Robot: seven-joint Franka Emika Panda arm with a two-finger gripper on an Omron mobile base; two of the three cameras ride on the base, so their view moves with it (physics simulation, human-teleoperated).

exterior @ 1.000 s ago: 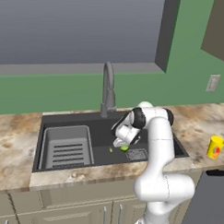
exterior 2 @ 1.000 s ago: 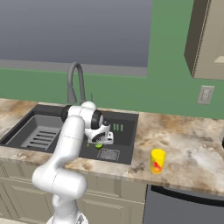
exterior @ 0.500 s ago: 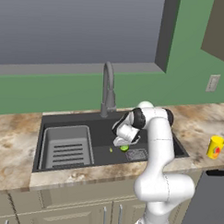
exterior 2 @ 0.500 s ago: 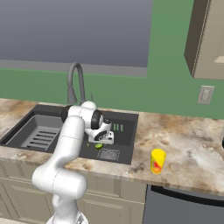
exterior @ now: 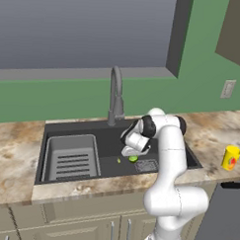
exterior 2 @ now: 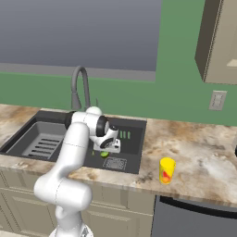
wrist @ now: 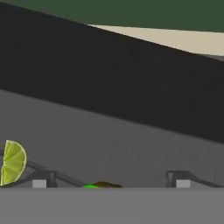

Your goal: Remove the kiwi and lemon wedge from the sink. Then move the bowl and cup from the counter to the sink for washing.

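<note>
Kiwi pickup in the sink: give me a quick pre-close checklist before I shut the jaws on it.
1. Gripper open: ok, fingertips stand wide apart in the hand view.
2. Kiwi between the fingertips: ok, its green top shows low between them, nearer the left tip.
3. Gripper low enough to grasp: cannot tell, though most of the kiwi shows below the hand in both base views.
4. Lemon wedge outside the jaws: ok, it lies beyond the left fingertip.
5. Sink wall not touching the hand: ok in the left base view.
6. Cup still on the counter: ok.
</note>
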